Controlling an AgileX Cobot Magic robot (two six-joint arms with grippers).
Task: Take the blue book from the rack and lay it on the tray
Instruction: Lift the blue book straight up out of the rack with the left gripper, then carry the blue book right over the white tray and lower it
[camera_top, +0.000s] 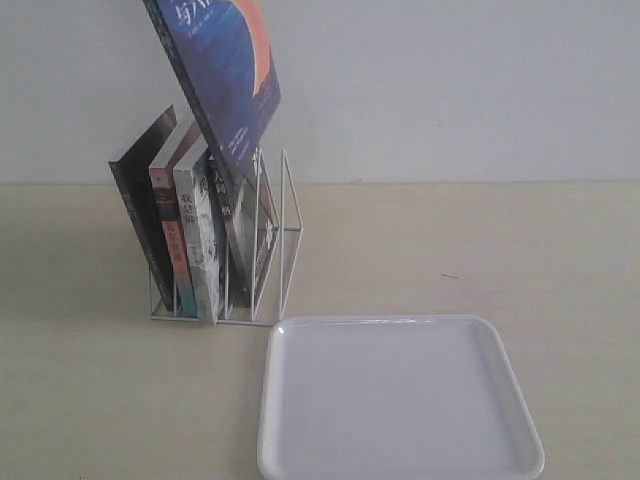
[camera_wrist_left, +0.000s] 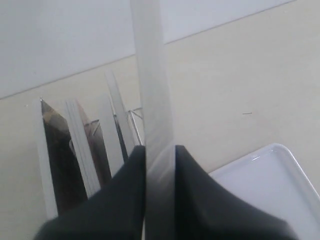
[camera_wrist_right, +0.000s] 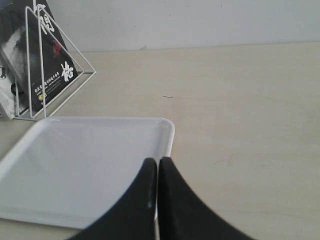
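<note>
Nearest the lens, at 5 o'clock in the exterior view: tray (camera_top: 400, 400). Lies flat on the table (camera_top: 520, 250), rim up and bare, so ready to take a book laid on its cover.

Next, right tool (camera_wrist_right: 158, 161), seen above the tray's rim in its own wrist view. Pressed together, pinching nothing. Probably parked there idle, clear of the drop path.

Farther back, at 9 o'clock: rack (camera_top: 290, 230). Stands just behind the tray's far left corner, near but apart. Holds several books leaning toward 11 o'clock against the dividers, among them a black-spined book (camera_top: 140, 210) and a red-spined book (camera_top: 165, 230).

Above those, at 11 o'clock: blue book (camera_top: 225, 70). Hangs tilted on the same slant as the slotted ones, top cut off by the frame, lower edge at about the height of their tops. Hard to tell whether quite free of the wires. Likely drawn out along the slot's angle to avoid snagging.

Left tool (camera_wrist_left: 160, 149): clamped on the blue book's page edge, one finger on each cover.

Farthest: pale wall (camera_top: 450, 90).

Judged: extraction nearly complete; carry to 5 o'clock and turning flat yet to do.
</note>
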